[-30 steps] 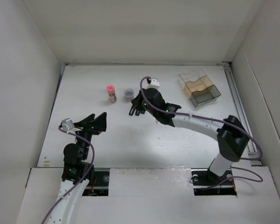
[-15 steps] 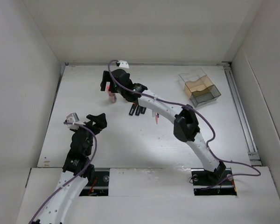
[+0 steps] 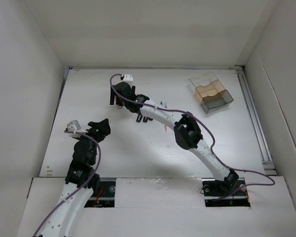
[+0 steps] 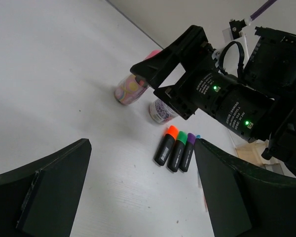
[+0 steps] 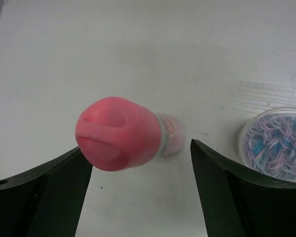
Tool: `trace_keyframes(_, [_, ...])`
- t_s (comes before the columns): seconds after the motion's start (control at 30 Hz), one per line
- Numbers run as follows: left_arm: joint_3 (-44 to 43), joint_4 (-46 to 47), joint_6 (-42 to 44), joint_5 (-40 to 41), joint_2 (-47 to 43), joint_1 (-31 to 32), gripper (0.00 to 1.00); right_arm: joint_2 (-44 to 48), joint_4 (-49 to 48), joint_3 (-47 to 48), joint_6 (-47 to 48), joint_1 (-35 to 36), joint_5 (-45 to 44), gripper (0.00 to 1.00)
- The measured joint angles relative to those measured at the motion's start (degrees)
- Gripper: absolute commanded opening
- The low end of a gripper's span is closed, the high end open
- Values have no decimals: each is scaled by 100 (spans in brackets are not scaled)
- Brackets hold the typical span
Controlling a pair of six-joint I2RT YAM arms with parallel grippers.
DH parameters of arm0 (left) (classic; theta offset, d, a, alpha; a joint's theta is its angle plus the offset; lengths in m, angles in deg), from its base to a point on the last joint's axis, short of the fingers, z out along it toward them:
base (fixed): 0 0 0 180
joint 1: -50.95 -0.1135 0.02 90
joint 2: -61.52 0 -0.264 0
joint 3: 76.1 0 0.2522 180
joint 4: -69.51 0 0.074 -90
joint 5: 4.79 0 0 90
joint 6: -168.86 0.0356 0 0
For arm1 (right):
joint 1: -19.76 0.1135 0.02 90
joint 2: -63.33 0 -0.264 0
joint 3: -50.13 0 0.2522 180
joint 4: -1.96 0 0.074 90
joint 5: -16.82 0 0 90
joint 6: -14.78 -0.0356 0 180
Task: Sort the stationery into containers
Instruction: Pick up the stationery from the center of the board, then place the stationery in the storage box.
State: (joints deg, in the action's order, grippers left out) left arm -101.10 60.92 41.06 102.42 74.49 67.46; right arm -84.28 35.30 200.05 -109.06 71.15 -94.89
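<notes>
Top external view, read left to right: I see the left gripper [image 3: 99, 129] over the near left part of the table [image 3: 89, 89], with its jaws apart and nothing between them. Farther back, the right gripper [image 3: 116, 97] reaches across to the far left and sits over a pink-capped bottle [image 3: 118, 102]. Three highlighters [image 3: 142, 117] lie just right of that gripper, partly covered by the right arm [image 3: 158, 114]. A pink pen [image 3: 166, 127] shows as a thin sliver on the near side of that arm. The box [image 3: 210, 93], clear and brownish with tan wavy dividers, stands at the far right, well apart from both grippers. I cannot tell whether it holds any stationery.

Left wrist view: the left gripper [image 4: 138, 197] points at the highlighters [image 4: 176, 150], which lie ahead of it without touching it. They lie side by side with small gaps between them, capped orange, green and purple from left to right. A round jar [image 4: 161, 111] stands just beyond the caps.

Right wrist view: the right gripper [image 5: 140, 192] is spread wide. The bottle [image 5: 121, 133] sits in the gap, clear of both fingers [image 5: 49, 192]. The jar [image 5: 278, 143], full of coloured bands, lies outside the right finger.
</notes>
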Motion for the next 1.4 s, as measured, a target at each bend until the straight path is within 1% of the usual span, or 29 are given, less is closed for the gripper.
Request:
trace_keyframes(0.17, [0,15,-2,-28,0,0,80,-153,-201,363,2,0,-195,84])
trace_keyframes(0.2, [0,28,-2,-46,0,0,80,-164,-229,402,2,0,-225,82])
trace_keyframes(0.27, [2,68,-7,-66,0,0,78,-168,-275,428,33,0,-284,64])
trace_keyframes(0.3, [2,92,-4,-74,2,0,76,-168,-317,431,57,0,-323,57])
trace_keyframes(0.37, [2,131,-11,-118,2,0,72,-168,-367,439,76,0,-404,46])
trace_keyframes(0.47, [2,199,-11,-170,4,0,71,-168,-407,435,92,0,-518,38])
trace_keyframes(0.53, [9,260,-11,-214,15,0,71,-129,-479,341,94,0,-627,37])
trace_keyframes(0.6, [17,310,-9,-293,48,0,71,83,-632,-35,90,-13,-713,37])
trace_keyframes(0.7, [63,389,4,-402,85,0,73,647,-632,-691,74,-94,-756,37])
trace_keyframes(0.77, [74,468,15,-505,151,0,78,1119,-597,-1062,-24,-264,-671,37])
trace_keyframes(0.8, [76,511,26,-568,199,0,78,1401,-634,-1248,-90,-426,-592,37])
trace_keyframes(0.9, [120,678,74,-789,299,0,81,2402,-713,-1808,-343,-1228,-352,37])
trace_keyframes(1.0, [155,885,116,-1014,496,0,81,3185,-964,-2135,-483,-2406,-415,37])
trace_keyframes(1.07, [157,1014,153,-1169,717,0,82,3447,-1119,-2227,-538,-3163,-616,37])
trace_keyframes(1.13, [157,1150,173,-1309,951,0,82,3543,-1174,-2291,-566,-3792,-846,37])
trace_keyframes(1.2, [157,1257,192,-1419,1163,0,82,3501,-1178,-2339,-588,-4186,-949,37])
trace_keyframes(1.33, [160,1429,227,-1600,1436,0,82,3126,-1025,-2260,-608,-4478,-953,37])
trace_keyframes(1.4, [160,1541,240,-1659,1517,0,82,2811,-817,-2057,-605,-4570,-907,37])
